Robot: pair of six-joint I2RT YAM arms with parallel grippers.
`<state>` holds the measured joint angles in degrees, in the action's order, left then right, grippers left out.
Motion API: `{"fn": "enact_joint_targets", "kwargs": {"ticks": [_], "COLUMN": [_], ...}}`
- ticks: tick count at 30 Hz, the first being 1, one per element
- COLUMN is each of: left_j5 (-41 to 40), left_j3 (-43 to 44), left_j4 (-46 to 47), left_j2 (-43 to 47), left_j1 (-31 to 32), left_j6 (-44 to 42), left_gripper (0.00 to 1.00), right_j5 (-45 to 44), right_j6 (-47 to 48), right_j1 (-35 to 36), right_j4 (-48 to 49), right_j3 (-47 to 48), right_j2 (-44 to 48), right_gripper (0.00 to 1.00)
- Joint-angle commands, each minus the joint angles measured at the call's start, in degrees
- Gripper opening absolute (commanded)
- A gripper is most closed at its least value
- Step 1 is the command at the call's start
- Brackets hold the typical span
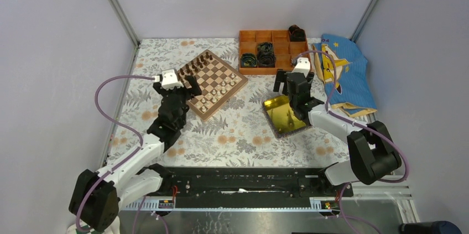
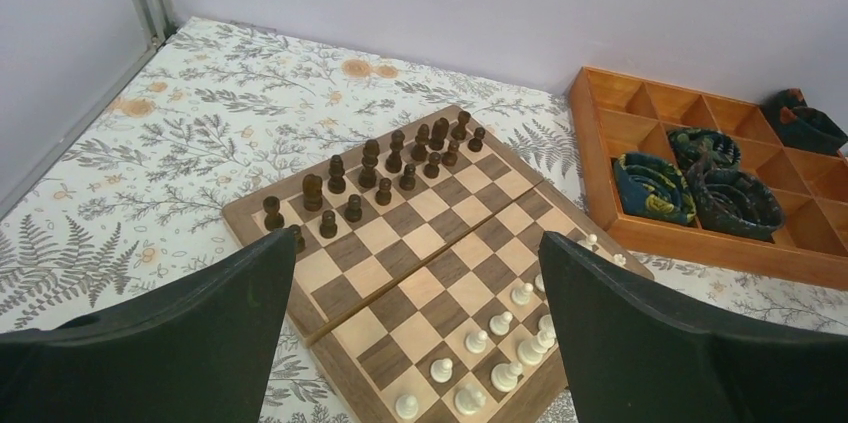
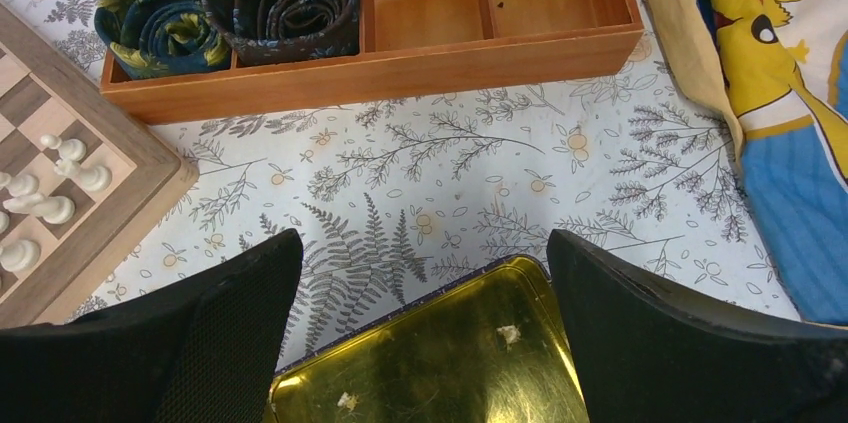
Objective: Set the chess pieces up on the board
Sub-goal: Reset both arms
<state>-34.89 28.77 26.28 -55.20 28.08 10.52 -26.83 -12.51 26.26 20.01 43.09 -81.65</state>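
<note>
Right now both pincers stand wide and carry nothing. My left pincer [image 2: 418, 243] hovers over the near-left side of the board [image 1: 213, 83], which sits corner-on toward the far left of the surface [image 1: 238, 137]. My right pincer [image 3: 425, 243] hangs over the far end of the yellow tray [image 1: 283, 117], well apart from the board.

The chess pieces [image 2: 500, 343] stand on the board along its near-right side, in roughly two rows, close to one another. The dark pieces [image 2: 395, 168] fill the opposite, far-left side. In the right wrist view, one or two white figures [image 3: 55, 193] near the board's corner look tipped over, though I cannot be sure.

I judge these figures to be very light, hard and smooth, so they will not give under the fingers and could squirt out sideways if I squeeze off-centre. They are narrow and tall for their bases, so a brush from a finger will likely topple them. Each one is far smaller than my pincer, and the neighbours stand just beside it. I would come straight down with one finger in each gap between rows and close on the waist, below the head, where the shape narrows.

An orange compartment box [image 1: 241, 51] with rolled cloth sits beyond the board's right corner.
</note>
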Motion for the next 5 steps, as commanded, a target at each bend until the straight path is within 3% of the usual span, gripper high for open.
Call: {"fn": "enact_joint_targets", "kwargs": {"ticks": [1,5], "left_j5": [0.1,-0.4], "left_j3": [-0.6,-0.7], "left_j4": [5.3,5.2], "left_j2": [-0.6,-0.6], "left_j1": [-0.4,-0.4], "left_j6": [-0.8,-0.7], "left_gripper": [0.99,0.99], "right_j5": [-2.8,-2.8], "right_j6": [1.0,1.5], "right_j1": [0.7,1.0], "right_j4": [3.1,4.1], "right_j3": [0.0,-0.7], "right_j2": [2.1,2.6], "right_gripper": [1.0,1.0]}}
